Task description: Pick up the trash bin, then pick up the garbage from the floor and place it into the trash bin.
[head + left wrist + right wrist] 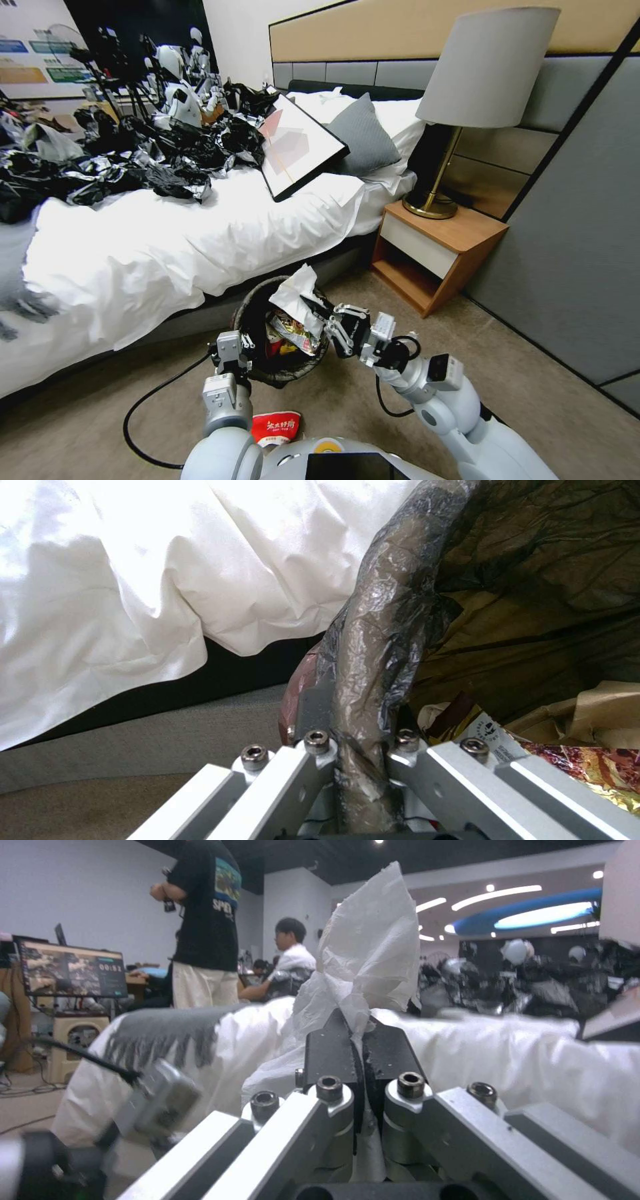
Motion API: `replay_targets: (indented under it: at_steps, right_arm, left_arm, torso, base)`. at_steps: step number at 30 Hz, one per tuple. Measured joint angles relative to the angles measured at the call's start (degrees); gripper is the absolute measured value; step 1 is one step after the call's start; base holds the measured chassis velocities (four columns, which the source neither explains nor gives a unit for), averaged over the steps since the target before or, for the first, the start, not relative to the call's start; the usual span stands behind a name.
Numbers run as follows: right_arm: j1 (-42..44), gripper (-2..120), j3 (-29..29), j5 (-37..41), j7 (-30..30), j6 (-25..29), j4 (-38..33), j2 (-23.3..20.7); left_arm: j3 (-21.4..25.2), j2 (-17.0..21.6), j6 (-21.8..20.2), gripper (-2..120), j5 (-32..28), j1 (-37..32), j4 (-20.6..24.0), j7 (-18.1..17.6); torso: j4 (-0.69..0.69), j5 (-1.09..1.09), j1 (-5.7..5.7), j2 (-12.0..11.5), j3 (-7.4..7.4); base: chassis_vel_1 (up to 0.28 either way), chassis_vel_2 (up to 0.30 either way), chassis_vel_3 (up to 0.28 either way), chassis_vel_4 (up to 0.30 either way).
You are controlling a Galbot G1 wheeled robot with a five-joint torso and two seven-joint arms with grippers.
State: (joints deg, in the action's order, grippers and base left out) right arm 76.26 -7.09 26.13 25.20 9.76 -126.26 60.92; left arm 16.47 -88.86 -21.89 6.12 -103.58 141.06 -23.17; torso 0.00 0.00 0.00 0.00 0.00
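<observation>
The right gripper [325,319] pinches a white tissue [295,298] above the bin [248,319], whose rim the left gripper [235,351] clamps at seven o'clock. Best to let go only once over the bin's centre. A red wrapper [275,427] lies on the floor.

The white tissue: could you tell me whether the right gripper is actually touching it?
Touching. In the right wrist view the right gripper has its fingers pinched shut on the white tissue.
</observation>
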Motion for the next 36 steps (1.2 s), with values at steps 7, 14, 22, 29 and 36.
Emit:
replay_targets:
  at_steps: [7, 14, 22, 29, 36]
  right_arm:
    - [-3.7, 0, 2.8, -0.8, -1.6, -0.2, 6.9, 1.7]
    - [-6.2, 0, 4.4, -0.8, -2.4, -0.6, 11.1, 2.8]
    - [-7.5, 0, 6.0, -2.3, -4.7, -1.3, 14.9, 4.0]
    - [-7.1, 25, 6.8, -3.9, -5.2, -1.6, 15.3, 4.3]
    - [-6.3, 48, 6.9, -4.4, -5.2, -1.6, 15.1, 4.3]
  left_arm:
    - [0.0, 0.0, 0.0, 0, 0.0, 0.0, 0.0, 0.0]
    - [0.0, 0.0, 0.0, 0, 0.0, 0.0, 0.0, 0.0]
    - [0.0, 0.0, 0.0, 0, 0.0, 0.0, 0.0, 0.0]
    - [0.0, 0.0, 0.0, 0, 0.0, 0.0, 0.0, 0.0]
    - [0.0, 0.0, 0.0, 0, 0.0, 0.0, 0.0, 0.0]
  torso:
    - [0.01, 0.0, 0.0, 0.0, 0.0]
    - [0.01, 0.0, 0.0, 0.0, 0.0]
    - [0.0, 0.0, 0.0, 0.0, 0.0]
    - [0.0, 0.0, 0.0, 0.0, 0.0]
    - [0.0, 0.0, 0.0, 0.0, 0.0]
  base:
    - [0.0, 0.0, 0.0, 0.0]
    - [0.0, 0.0, 0.0, 0.0]
    - [0.0, 0.0, 0.0, 0.0]
    - [0.0, 0.0, 0.0, 0.0]
    - [0.0, 0.0, 0.0, 0.0]
